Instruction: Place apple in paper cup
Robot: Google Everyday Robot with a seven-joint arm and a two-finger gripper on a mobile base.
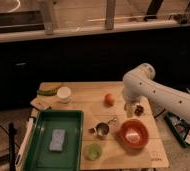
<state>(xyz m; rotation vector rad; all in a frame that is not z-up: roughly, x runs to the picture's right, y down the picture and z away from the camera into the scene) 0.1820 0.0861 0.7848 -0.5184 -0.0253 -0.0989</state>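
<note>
The apple (108, 99) is a small round orange-red fruit resting on the wooden table (83, 95), near its middle. The paper cup (64, 94) is short and white and stands at the table's back left. My white arm reaches in from the right, and the gripper (130, 109) hangs just right of the apple, close above the table. The arm partly hides the dark red grape cluster (137, 108) behind the gripper.
A red bowl (133, 135) sits at the front right. A metal measuring cup (101, 129) lies in front of the apple. A translucent green cup (93, 151) stands near the front edge. A green tray (55, 140) with a blue sponge (57, 139) fills the left side.
</note>
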